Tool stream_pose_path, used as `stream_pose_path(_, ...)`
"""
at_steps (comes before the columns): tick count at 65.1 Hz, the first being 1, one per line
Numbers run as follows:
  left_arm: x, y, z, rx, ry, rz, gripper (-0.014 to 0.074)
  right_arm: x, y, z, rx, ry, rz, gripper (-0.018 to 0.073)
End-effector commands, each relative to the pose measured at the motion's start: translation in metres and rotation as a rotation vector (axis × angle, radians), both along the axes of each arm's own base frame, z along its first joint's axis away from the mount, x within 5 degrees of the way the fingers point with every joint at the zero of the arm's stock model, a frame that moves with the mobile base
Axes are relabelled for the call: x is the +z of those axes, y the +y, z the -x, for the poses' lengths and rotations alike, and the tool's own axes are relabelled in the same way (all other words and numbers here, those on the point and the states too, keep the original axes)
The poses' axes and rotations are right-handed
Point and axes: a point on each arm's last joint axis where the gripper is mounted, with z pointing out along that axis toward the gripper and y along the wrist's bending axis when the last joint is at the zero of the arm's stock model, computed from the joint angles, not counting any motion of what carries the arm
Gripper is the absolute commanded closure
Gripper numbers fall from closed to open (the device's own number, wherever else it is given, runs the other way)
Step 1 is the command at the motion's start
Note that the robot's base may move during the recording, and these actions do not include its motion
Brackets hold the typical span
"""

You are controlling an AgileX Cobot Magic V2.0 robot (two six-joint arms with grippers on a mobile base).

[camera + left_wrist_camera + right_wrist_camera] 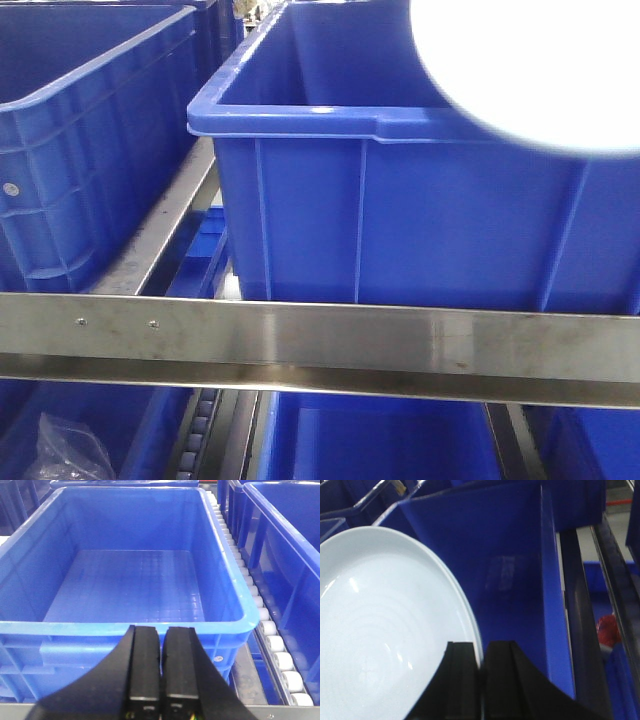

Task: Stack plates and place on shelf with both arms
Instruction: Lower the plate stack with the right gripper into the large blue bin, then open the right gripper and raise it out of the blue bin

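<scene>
Right wrist view is showing the right gripper [481, 680] pinching the rim of 1 plate [380, 645] at frame left, above a bin [520, 570]. Left gripper [161, 670] is sitting clenched, empty. Placing is looking unfinished; a 2nd plate isn't discernible.

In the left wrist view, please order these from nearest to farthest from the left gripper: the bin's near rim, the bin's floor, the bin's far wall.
1. Near rim, just ahead of the left gripper.
2. Bin floor, lower, mid-frame.
3. Far wall, at the top.
</scene>
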Motion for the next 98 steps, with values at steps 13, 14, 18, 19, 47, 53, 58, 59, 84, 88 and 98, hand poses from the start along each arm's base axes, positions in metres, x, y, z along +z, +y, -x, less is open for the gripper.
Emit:
stream_pose_path(13, 0.017, 0.000, -0.001, 0.004, -0.109, 0.017, 0.0513, 0.064, 0.007, -0.079, -0.029, -0.147, 0.041, 0.0510)
stream_pose_path(14, 0.017, 0.000, -0.001, 0.004, -0.109, 0.017, 0.0513, 0.063, 0.008, -0.084, -0.029, -0.139, 0.042, 0.0510)
stream_pose_path(18, 0.017, 0.000, -0.001, 0.004, -0.109, 0.017, 0.0513, 0.059, 0.010, -0.107, -0.030, -0.114, 0.046, 0.0510)
stream_pose_path(19, 0.017, 0.000, -0.001, 0.004, -0.109, 0.017, 0.0513, 0.058, 0.011, -0.109, -0.031, -0.111, 0.047, 0.0510)
stream_pose_path(47, 0.017, 0.000, -0.001, 0.004, -0.109, 0.017, 0.0513, 0.013, 0.021, -0.190, -0.032, 0.026, 0.069, 0.0489)
stream_pose_path(53, 0.017, 0.000, -0.001, 0.004, -0.109, 0.017, 0.0513, 0.010, 0.021, -0.191, -0.028, 0.045, 0.070, 0.0410)
stream_pose_path(58, 0.017, 0.000, -0.001, 0.004, -0.109, 0.017, 0.0513, 0.011, 0.021, -0.191, -0.028, 0.043, 0.070, 0.0305)
stream_pose_path(59, 0.017, 0.000, -0.001, 0.004, -0.109, 0.017, 0.0513, 0.011, 0.021, -0.191, -0.028, 0.043, 0.070, 0.0275)
stream_pose_path(84, 0.017, 0.000, -0.001, 0.004, -0.109, 0.017, 0.0513, 0.030, 0.021, -0.175, -0.016, 0.029, 0.063, 0.0166)
stream_pose_path(88, 0.017, 0.000, -0.001, 0.004, -0.109, 0.017, 0.0513, 0.039, 0.020, -0.168, -0.012, 0.015, 0.061, 0.0166)
stream_pose_path(98, 0.017, 0.000, -0.001, 0.004, -0.109, 0.017, 0.0513, 0.054, 0.020, -0.149, 0.018, 0.039, 0.092, 0.0240)
